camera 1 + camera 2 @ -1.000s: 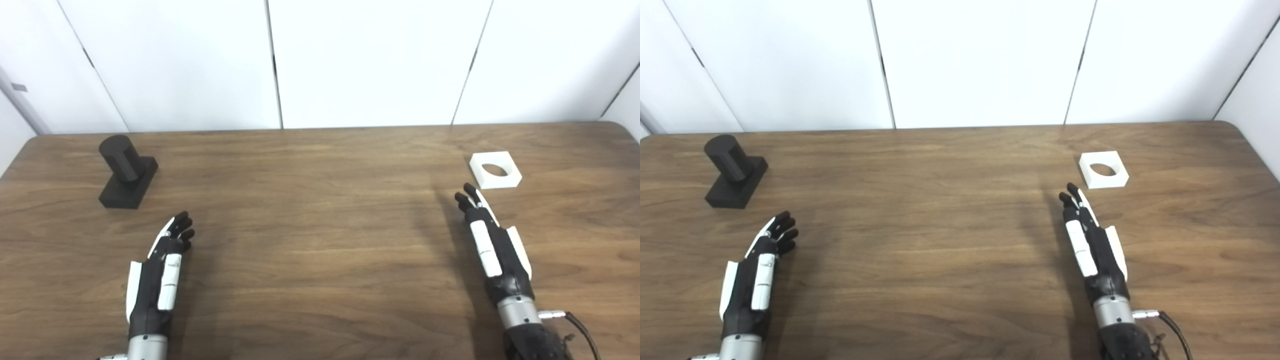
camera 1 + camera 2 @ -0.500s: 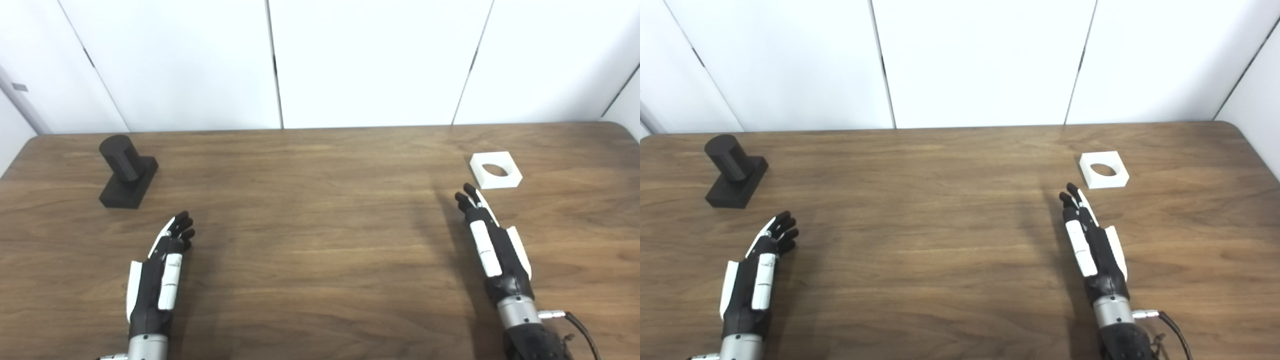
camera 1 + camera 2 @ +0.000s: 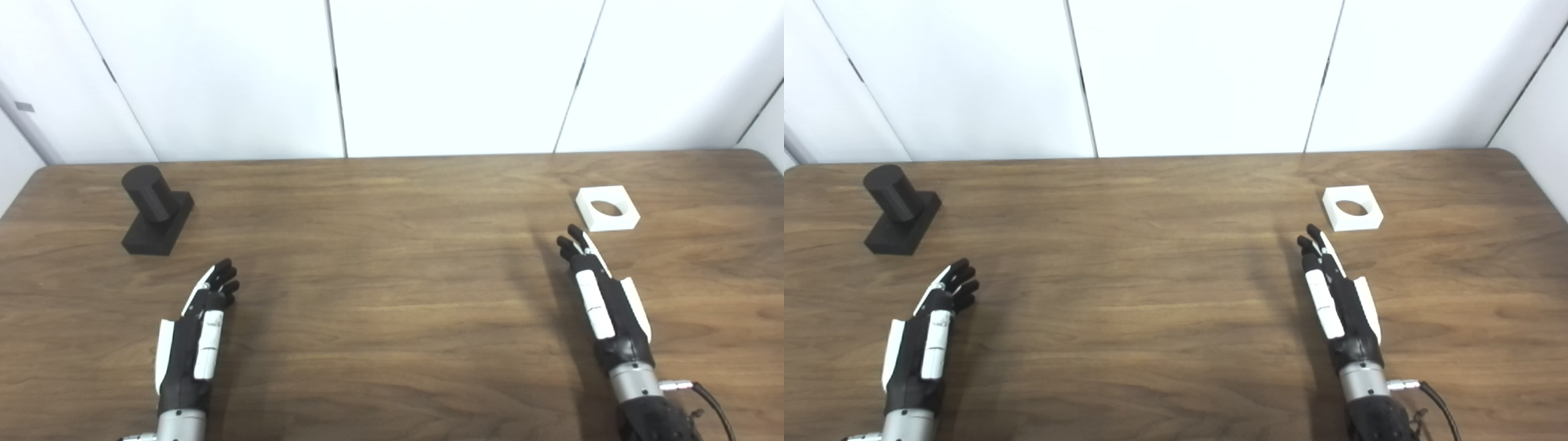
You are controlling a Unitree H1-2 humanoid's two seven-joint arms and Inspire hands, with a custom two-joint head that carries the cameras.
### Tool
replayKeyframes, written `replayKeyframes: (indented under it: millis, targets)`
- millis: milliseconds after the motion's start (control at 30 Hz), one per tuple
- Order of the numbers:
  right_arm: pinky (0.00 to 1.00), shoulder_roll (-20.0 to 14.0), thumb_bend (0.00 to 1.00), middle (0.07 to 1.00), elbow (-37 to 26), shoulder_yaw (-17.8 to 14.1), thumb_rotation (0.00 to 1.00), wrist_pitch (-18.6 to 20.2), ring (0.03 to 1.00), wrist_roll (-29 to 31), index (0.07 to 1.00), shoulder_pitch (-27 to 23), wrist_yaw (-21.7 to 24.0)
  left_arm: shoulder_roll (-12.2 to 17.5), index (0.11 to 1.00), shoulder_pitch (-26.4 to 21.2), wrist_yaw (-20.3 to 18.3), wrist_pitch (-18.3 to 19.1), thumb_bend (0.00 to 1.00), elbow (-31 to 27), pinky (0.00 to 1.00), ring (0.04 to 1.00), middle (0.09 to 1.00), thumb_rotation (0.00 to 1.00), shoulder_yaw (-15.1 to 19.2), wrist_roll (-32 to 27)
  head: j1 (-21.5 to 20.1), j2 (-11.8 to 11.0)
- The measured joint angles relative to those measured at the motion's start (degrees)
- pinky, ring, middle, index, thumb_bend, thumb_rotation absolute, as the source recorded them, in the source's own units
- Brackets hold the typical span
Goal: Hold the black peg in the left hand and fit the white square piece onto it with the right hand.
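- Black fingertips on left hand point(image 3: 195, 334): fingers stretched out straight, side by side, holding nothing. Hand is edge-up over the table, pointing away and slightly to the right.
- Right hand point(image 3: 603, 306): same pose, fingers straight and extended, nothing in them, tips aimed away and slightly to the left.
- Black peg point(image 3: 147, 193) stands upright on its black square base at the far left of the table, well apart from the left hand, up and left of its fingertips.
- White square piece point(image 3: 607, 209) with a round hole lies flat at the far right, near the right fingertips but not touching them.
- Brown wood table point(image 3: 392, 294), white panel wall point(image 3: 453, 73) behind it.
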Motion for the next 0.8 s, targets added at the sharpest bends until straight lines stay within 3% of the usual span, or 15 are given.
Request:
replayKeyframes:
  millis: [33,300,433,533,667,800]
  targets:
    - [1.00,-0.02,0.44,0.912,-0.04,-0.10,1.00,0.08,0.937,0.21,0.950,0.01,0.01,-0.03,0.872,0.00,0.05,0.00,0.62,0.00,0.83,0.842,0.871,0.98,-0.14,0.54,3.05,-0.35]
    - [0.93,-1.61,0.43,0.933,-0.14,-1.17,1.00,0.23,0.934,2.96,0.979,0.05,1.49,-0.71,0.859,-0.03,1.04,0.06,0.66,-0.06,0.85,0.856,0.872,0.92,-2.45,2.98,10.72,-2.37]
    - [0.95,-2.71,0.41,0.950,0.26,-1.85,1.00,-0.28,0.960,4.88,0.992,0.08,2.13,-0.94,0.868,-0.14,1.51,0.05,0.66,0.00,0.85,0.864,0.881,0.93,-3.78,3.26,15.57,-4.40]
    - [0.91,-2.70,0.38,0.948,0.31,-1.95,1.00,-0.25,0.950,5.73,0.993,0.07,2.42,-1.08,0.874,-0.29,2.24,0.05,0.62,0.10,0.84,0.868,0.886,0.94,-4.65,3.79,19.86,-6.50]
    - [0.82,-2.79,0.37,0.925,0.32,-2.33,1.00,-0.23,0.922,5.96,0.975,0.07,2.44,-1.30,0.880,-0.49,3.40,0.07,0.61,0.13,0.83,0.873,0.891,0.96,-5.98,5.38,20.93,-7.47]
    - [0.80,-3.57,0.44,0.922,0.64,-2.29,1.00,-0.72,0.916,5.65,0.968,0.04,2.44,-1.51,0.885,-0.90,4.13,0.05,0.61,0.64,0.85,0.884,0.894,0.97,-6.84,5.60,21.19,-8.44]
